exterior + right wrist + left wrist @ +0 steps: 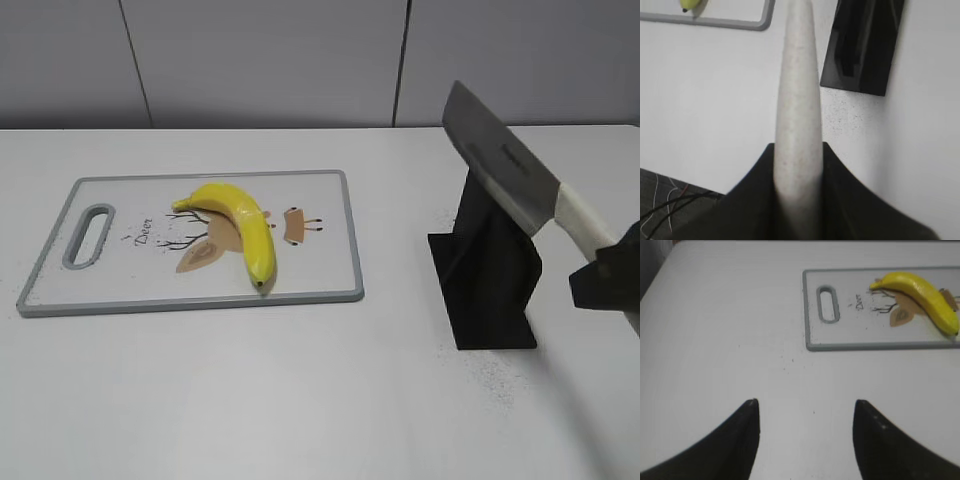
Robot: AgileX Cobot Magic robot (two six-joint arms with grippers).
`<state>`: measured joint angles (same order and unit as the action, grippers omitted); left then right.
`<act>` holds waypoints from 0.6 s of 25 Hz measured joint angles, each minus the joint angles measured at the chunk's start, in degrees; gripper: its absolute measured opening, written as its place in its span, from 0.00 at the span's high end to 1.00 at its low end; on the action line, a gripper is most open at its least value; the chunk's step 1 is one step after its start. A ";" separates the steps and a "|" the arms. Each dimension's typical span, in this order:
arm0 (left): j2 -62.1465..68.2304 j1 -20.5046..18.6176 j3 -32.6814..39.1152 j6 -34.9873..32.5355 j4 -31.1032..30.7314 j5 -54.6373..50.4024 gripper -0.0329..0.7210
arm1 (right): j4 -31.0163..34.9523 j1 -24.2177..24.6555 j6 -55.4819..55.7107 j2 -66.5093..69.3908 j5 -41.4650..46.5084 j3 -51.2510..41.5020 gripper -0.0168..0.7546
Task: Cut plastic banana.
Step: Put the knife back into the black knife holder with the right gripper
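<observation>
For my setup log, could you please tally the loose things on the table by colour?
Yellow: 1, the banana
Grey-and-white: 2, the cutting board and the knife, held in the right gripper
Black: 1, the knife stand
Total: 4
</observation>
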<state>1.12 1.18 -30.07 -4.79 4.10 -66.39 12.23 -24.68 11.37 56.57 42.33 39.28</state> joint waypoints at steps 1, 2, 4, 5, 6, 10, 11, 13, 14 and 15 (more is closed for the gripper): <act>-0.87 0.00 0.23 0.00 0.11 0.93 0.19 | -1.16 0.00 1.85 -0.08 -0.34 -0.12 0.73; -1.28 0.00 0.29 -0.05 0.17 1.82 0.20 | -2.30 0.00 3.38 -0.21 -0.67 -0.12 0.73; -1.41 0.00 0.91 -0.19 0.17 3.55 0.21 | -4.18 0.00 6.49 -0.27 -1.83 -0.12 0.73; -1.41 0.00 1.14 -0.25 0.24 4.01 0.21 | -5.19 0.00 7.91 -0.27 -2.11 -0.12 0.73; -1.41 0.00 1.31 -0.25 0.24 4.02 0.21 | -6.04 0.00 9.04 -0.27 -2.48 -0.12 0.73; -1.41 0.00 1.31 -0.25 0.24 4.22 0.22 | -8.79 0.00 12.47 0.87 -4.82 -0.12 0.73; -1.41 0.00 1.31 -0.25 0.24 4.22 0.22 | -9.13 0.00 13.04 1.50 -5.38 -0.12 0.73; -1.41 0.00 1.36 -0.25 0.24 4.22 0.22 | -9.40 0.00 13.57 3.39 -6.30 -0.12 0.73; -1.41 0.00 1.36 -0.25 0.24 4.22 0.22 | -9.56 0.00 13.72 4.26 -6.83 -0.12 0.73; -1.41 0.00 1.36 -0.25 0.24 4.22 0.22 | -9.88 0.00 13.94 5.34 -7.41 -0.12 0.73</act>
<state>-0.29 1.18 -28.71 -5.05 4.33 -62.18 2.35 -24.68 25.31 61.91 34.92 39.16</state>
